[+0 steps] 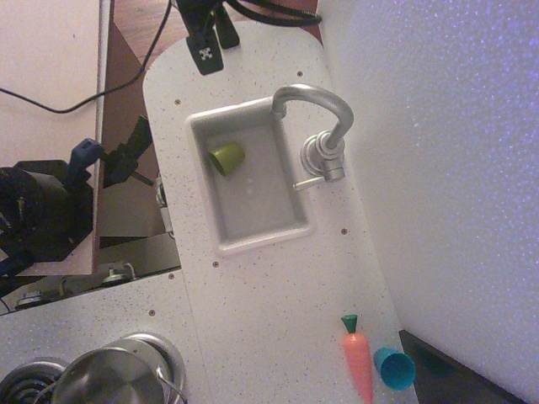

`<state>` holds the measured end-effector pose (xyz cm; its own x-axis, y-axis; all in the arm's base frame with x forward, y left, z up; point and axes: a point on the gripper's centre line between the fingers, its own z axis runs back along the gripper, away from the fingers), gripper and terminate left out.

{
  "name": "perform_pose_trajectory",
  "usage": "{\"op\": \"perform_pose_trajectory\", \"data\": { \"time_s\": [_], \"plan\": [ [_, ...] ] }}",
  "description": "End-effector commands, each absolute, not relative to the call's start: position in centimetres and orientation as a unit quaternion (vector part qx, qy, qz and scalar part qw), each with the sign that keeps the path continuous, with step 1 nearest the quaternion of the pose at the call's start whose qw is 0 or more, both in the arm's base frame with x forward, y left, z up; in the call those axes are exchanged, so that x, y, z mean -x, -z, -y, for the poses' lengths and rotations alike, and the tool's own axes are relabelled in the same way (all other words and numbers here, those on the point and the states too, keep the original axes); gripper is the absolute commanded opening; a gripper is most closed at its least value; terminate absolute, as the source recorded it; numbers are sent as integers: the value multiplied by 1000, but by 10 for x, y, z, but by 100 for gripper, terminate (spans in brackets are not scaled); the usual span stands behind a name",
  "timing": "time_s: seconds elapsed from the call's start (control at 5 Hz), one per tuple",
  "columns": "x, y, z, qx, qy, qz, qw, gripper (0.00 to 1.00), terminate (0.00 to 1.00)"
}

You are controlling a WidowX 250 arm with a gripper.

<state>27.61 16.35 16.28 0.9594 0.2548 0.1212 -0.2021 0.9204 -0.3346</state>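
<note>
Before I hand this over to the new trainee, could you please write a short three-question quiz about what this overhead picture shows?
1. True or false: the green cup lies on its side inside the sink.
2. Which thing lies right beside the carrot? A) metal pot B) blue cup C) faucet
3. Fill in: the pincer is at the ____ edge of the picture.

Key: 1 true. 2 B, the blue cup; the metal pot sits at the lower left and the faucet arches over the sink. 3 top.
</note>
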Motion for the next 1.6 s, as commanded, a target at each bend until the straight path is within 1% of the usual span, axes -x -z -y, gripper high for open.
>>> {"op": "perform_pose_trajectory", "data": {
  "time_s": [0.0,0.2,0.4,0.8,1.0,1.2,1.4],
  "plan": [
    [-276,-163,-164,162,-117,81,977,100,0],
    [-282,-173,-114,146,-15,85,986,100,0],
    [-278,-172,-100,146,-2,87,985,100,0],
    [-283,-168,-102,154,-2,76,985,100,0],
    [-289,-165,-96,234,47,10,971,100,0],
    [-300,-163,-79,284,123,-52,950,100,0],
    [-309,-150,-60,242,162,-91,952,100,0]
  ]
}}
